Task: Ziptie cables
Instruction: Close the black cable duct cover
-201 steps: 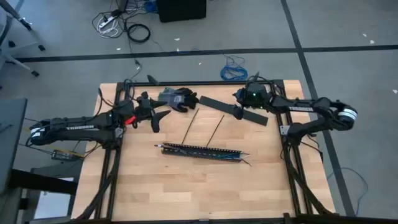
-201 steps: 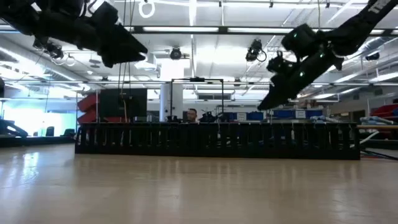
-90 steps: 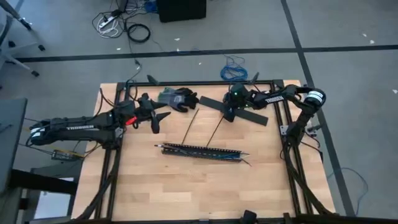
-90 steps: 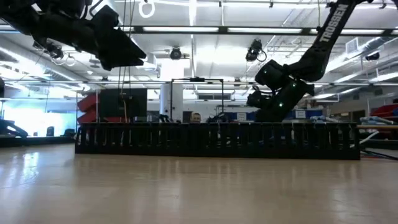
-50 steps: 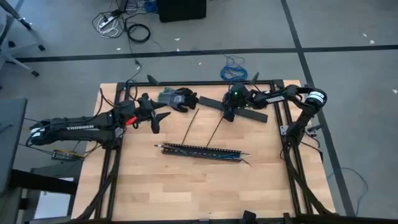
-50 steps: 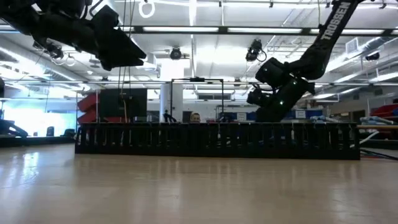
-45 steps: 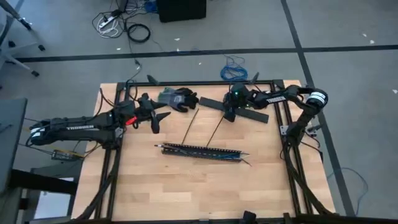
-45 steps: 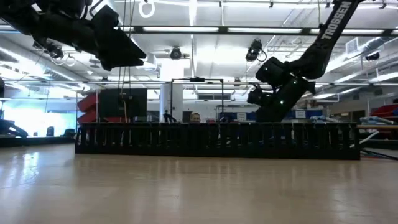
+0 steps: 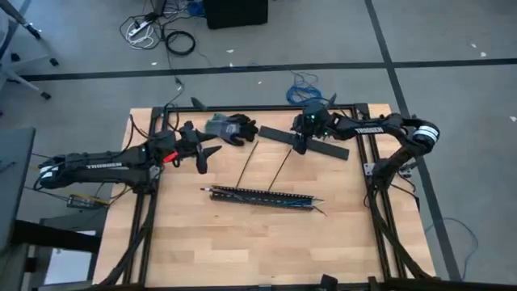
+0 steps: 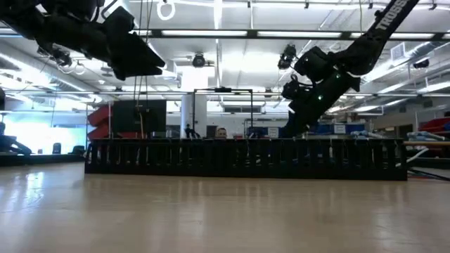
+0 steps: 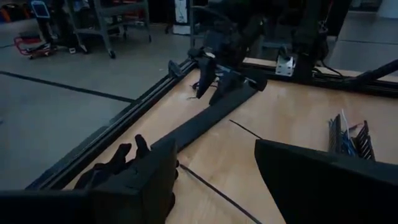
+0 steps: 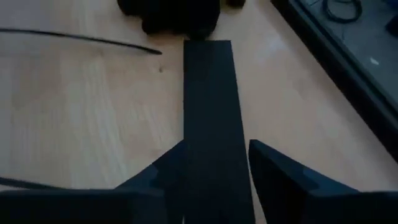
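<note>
Shows the cables [image 9: 317, 206] lying lengthwise in a slotted black channel [image 9: 262, 196] near the middle of the surface [image 9: 202, 238], with a few thin ends poking out of its right end. Seen from the left wrist as pale and dark strands [image 11: 346, 127] standing up between the channel's teeth.

Places the right gripper [image 9: 300, 147] low over the rear of the surface, astride a long flat black strip [image 9: 323, 148] that lies slantwise there. Fingers [image 12: 280, 171] spread apart, one along each long edge of the strip [image 12: 208, 93]; cannot tell whether they press on it. From table height, hangs just above the channel [image 10: 246, 158] and behind it.

Places the left gripper [image 9: 206, 158] over the rear left of the surface, raised well clear of the wood, as the low view [image 10: 137, 60] confirms. Fingers [image 11: 323, 186] released and wide apart, with nothing between them.

Also on the surface:
- A black glove [image 9: 232, 128] at the rear edge, between the two grippers and just beyond the strip's left end [image 12: 168, 15].
- Two thin black zip ties [image 9: 248, 164] and [image 9: 280, 170], side by side between the strip and the channel, both slanting toward the rear.

Beyond the rear edge, on the floor, a blue coiled cable [image 9: 304, 87].
</note>
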Robot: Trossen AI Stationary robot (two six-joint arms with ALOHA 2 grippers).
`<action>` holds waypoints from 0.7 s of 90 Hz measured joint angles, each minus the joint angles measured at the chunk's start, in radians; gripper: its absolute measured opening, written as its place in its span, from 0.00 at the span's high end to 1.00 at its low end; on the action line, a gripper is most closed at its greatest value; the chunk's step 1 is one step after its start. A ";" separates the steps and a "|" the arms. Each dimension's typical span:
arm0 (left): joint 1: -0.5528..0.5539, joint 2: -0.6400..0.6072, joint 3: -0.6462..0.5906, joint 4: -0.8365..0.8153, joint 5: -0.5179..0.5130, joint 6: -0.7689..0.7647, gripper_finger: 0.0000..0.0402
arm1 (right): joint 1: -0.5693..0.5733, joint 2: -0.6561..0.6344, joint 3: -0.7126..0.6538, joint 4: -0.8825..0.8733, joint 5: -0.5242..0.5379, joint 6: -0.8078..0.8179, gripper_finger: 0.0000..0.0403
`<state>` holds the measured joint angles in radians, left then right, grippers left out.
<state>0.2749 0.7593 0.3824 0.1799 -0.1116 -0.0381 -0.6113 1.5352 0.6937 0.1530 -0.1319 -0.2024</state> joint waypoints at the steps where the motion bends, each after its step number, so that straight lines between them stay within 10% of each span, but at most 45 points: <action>1: 0.000 0.000 0.000 0.000 0.000 0.000 0.47 | 0.000 0.000 0.000 -0.001 0.000 0.000 0.55; 63: 0.000 0.000 0.000 0.001 0.006 -0.001 0.47 | -0.008 0.155 0.001 0.103 0.003 -0.016 0.30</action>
<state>0.2752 0.7593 0.3824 0.1809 -0.1059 -0.0387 -0.6197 1.6904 0.6945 0.2562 -0.1287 -0.2183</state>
